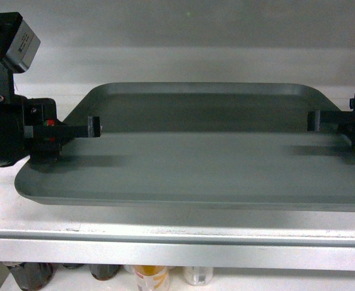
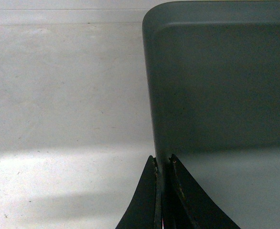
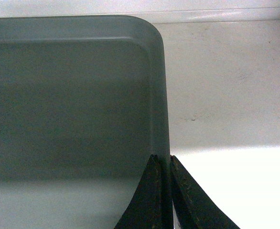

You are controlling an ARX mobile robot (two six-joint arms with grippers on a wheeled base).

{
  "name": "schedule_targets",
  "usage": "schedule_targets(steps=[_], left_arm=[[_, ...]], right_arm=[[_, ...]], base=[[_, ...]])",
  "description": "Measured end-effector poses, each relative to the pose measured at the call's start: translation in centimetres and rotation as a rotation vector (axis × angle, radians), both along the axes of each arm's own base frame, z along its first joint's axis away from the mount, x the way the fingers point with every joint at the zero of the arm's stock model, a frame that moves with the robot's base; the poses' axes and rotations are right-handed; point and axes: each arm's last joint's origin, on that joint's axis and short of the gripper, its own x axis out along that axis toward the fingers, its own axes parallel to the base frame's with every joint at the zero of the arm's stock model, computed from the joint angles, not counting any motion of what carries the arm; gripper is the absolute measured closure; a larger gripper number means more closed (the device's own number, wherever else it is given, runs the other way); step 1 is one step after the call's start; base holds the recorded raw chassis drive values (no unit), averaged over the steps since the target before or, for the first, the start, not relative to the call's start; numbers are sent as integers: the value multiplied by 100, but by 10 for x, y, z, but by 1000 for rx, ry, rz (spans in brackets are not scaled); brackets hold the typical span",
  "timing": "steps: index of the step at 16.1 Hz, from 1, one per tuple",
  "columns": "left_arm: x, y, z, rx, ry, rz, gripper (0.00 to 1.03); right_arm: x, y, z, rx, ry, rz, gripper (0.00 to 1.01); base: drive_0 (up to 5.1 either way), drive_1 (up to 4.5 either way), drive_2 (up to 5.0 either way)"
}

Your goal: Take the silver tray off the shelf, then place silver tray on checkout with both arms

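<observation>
Silver tray (image 1: 202,163), matte grey with rounded corners and a low raised rim, is lying flat on the white shelf (image 1: 165,233), filling most of the head view from 9 o'clock to 3 o'clock. At 9 o'clock the left gripper (image 1: 94,127), a black unit showing a small green light and carrying a grey box (image 1: 19,37) at 10 o'clock, is reaching in over the tray's left rim. At 3 o'clock the right gripper (image 1: 314,120) is reaching in over the opposite rim. In the left wrist view, 2 slim black fingers (image 2: 145,202) are sitting at 6 o'clock, pinched together on the tray's left rim (image 2: 152,119), 1 inside and 1 outside. In the right wrist view, the matching pair of fingers (image 3: 190,200) is likewise clamped on the tray's right rim (image 3: 165,95) at 6 o'clock. Below the shelf's pale front rail (image 1: 177,250), at 6 o'clock to 7 o'clock in the head view, the tops of several bottles (image 1: 150,277) are showing.
</observation>
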Motion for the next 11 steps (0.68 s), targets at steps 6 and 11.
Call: schedule_targets(steps=[6, 11], left_arm=[[0, 0, 3, -6, -20, -1, 100], [0, 0, 3, -6, -20, -1, 100]], right_arm=[[0, 0, -1, 16, 3, -11, 99], [0, 0, -1, 16, 4, -11, 99]], base=[[0, 0, 0], [0, 0, 0]])
